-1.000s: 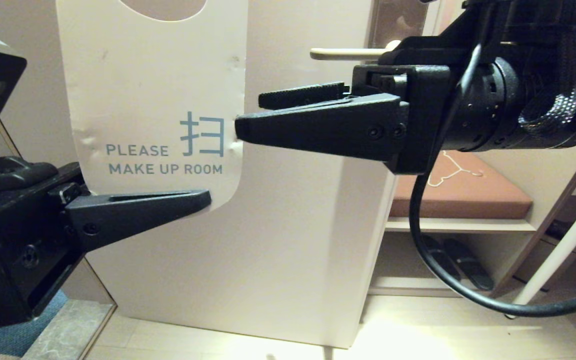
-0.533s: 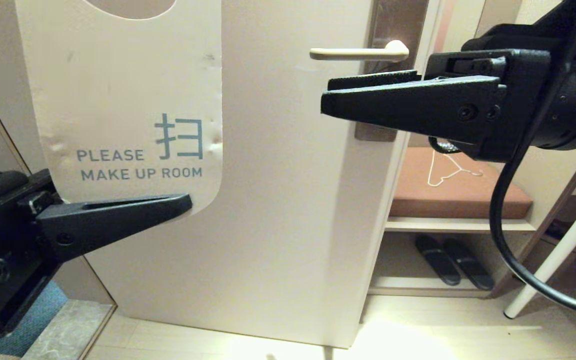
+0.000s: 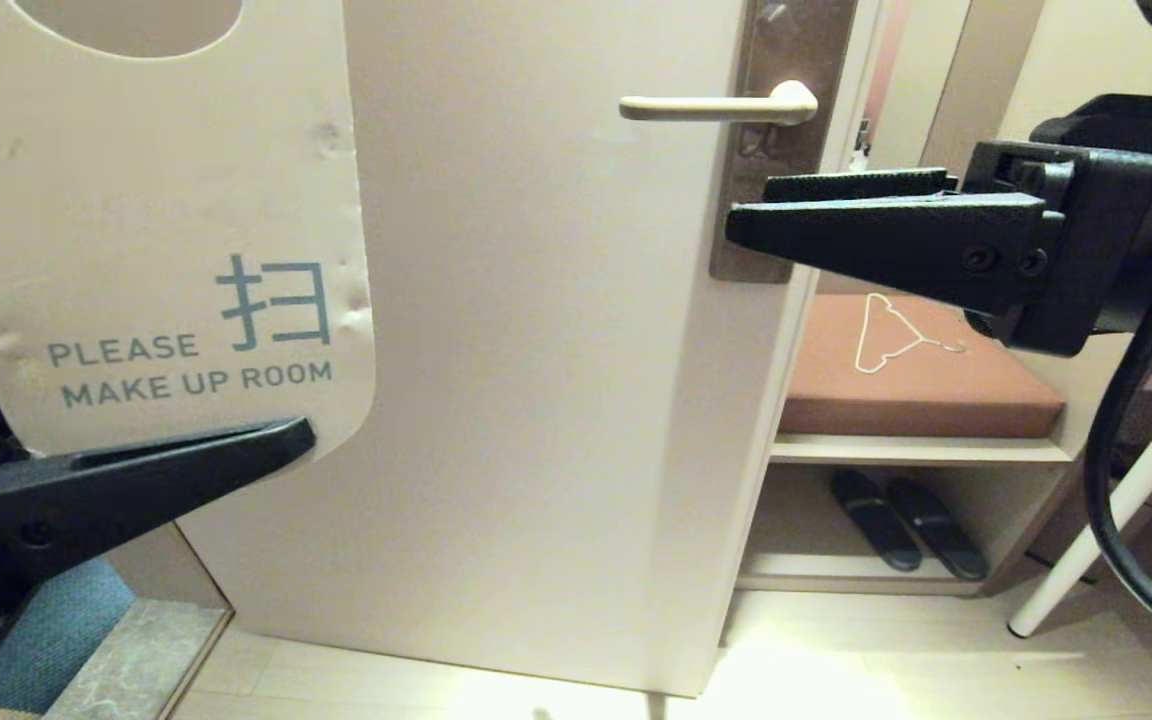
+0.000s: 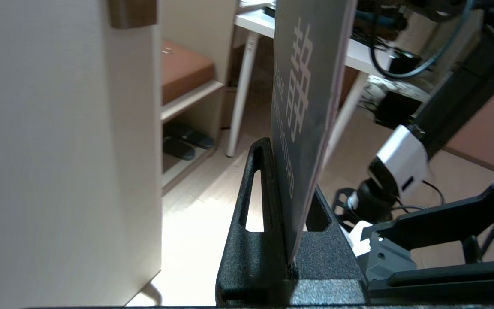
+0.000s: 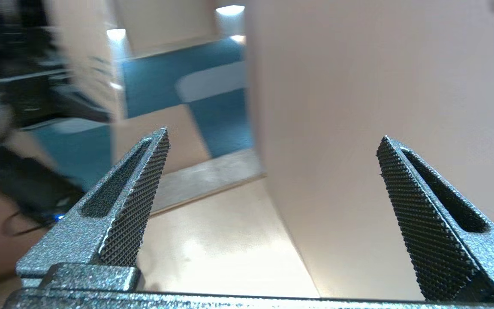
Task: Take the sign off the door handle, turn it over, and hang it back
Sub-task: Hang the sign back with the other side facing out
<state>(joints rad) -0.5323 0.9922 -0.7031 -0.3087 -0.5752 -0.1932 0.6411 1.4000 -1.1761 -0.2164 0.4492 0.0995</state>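
Observation:
The sign (image 3: 166, 200) is off the door handle and stands upright at the far left of the head view, white "PLEASE MAKE UP ROOM" side facing me. My left gripper (image 3: 301, 438) is shut on its bottom edge. In the left wrist view the sign's grey side (image 4: 305, 98) rises from between the closed fingers of the left gripper (image 4: 290, 171). The bare door handle (image 3: 711, 105) sticks out level on the door. Just below and right of it my right gripper (image 3: 751, 205) hangs open and empty, also seen in its own wrist view (image 5: 272, 137).
The beige door (image 3: 536, 400) fills the middle. Right of it is a shelf with a brown cushion (image 3: 976, 390), a white wire hanger (image 3: 881, 335) and dark slippers (image 3: 906, 520) below. A white table leg (image 3: 1106, 540) and my right arm's cable (image 3: 1101, 480) are at far right.
The left gripper has carried the sign to the left and slightly down. The right gripper has drawn back to the right, away from the sign's edge, uncovering the handle.

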